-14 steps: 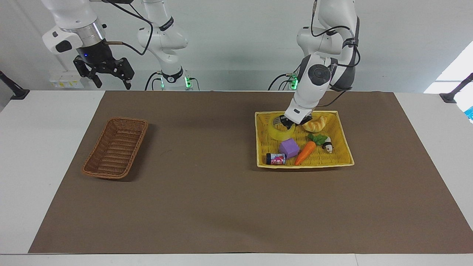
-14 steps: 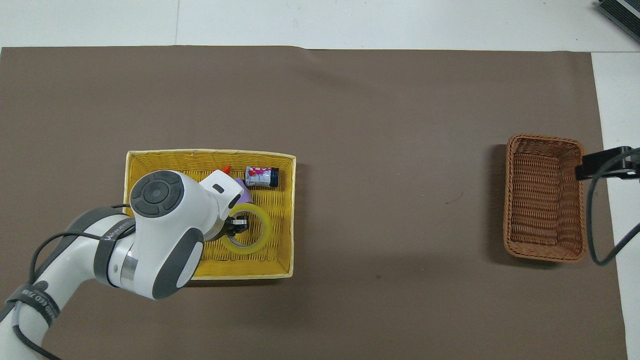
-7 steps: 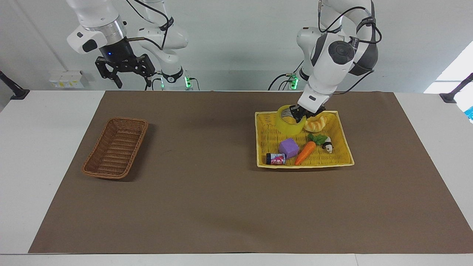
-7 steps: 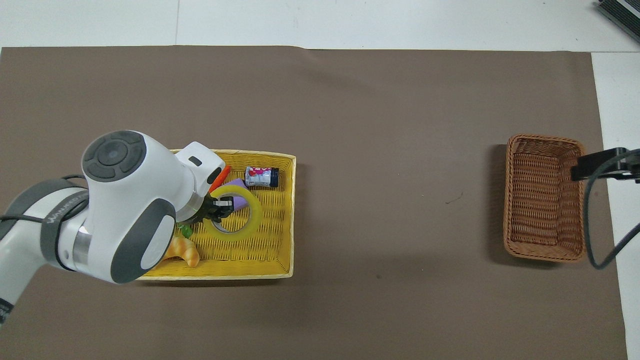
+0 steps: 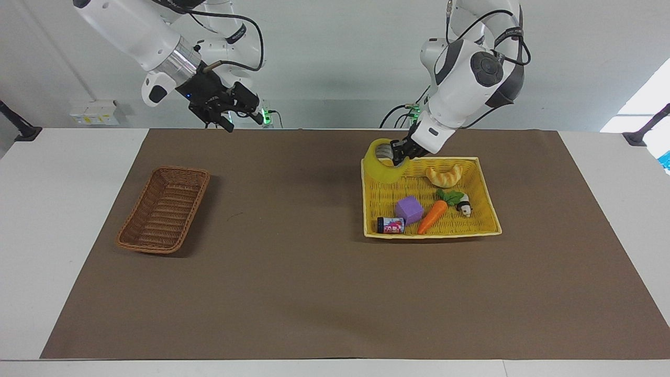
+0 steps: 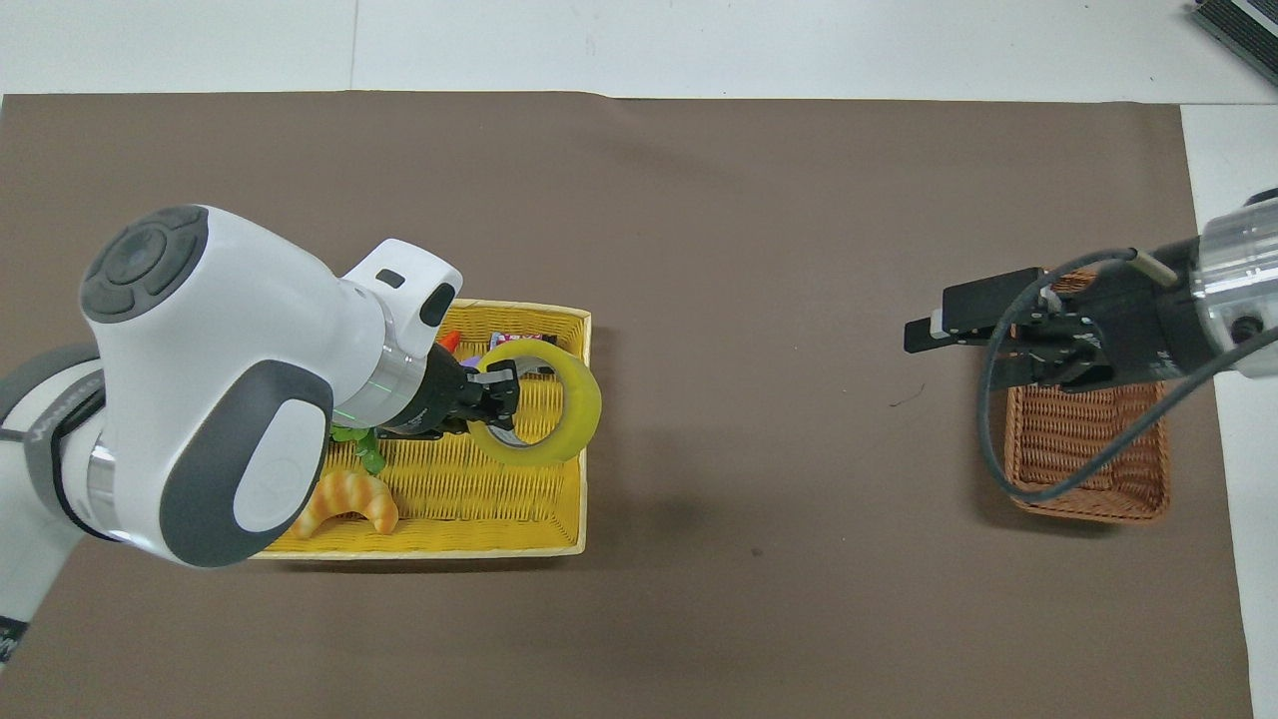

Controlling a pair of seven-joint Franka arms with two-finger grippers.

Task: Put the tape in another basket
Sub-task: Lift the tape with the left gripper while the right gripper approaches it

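Facing view shows my left end effector (image 5: 402,152) gripping the tape (image 5: 380,159), a roll of yellow translucent packing tape, by one side of its ring. The roll hangs in the air over the rim of the yellow basket (image 5: 484,193), at the corner nearest the robots and toward the middle of the tabletop (image 5: 293,272). So the lift out of that basket looks done, by my reading.

What is left is the carry and the drop. The brown wicker basket (image 5: 163,209) sits well apart, toward the right arm's end of the tabletop, and nothing lies in it. Between the two baskets is bare brown mat.

My right end effector (image 5: 226,107) is raised high over the tabletop; the overhead view places it over the wicker basket's end farther from the robots, fingers spread apart and carrying nothing.

In the yellow basket lie a purple cube (image 5: 409,209), a carrot (image 5: 432,216), a croissant (image 5: 444,176) and a small can (image 5: 390,225).
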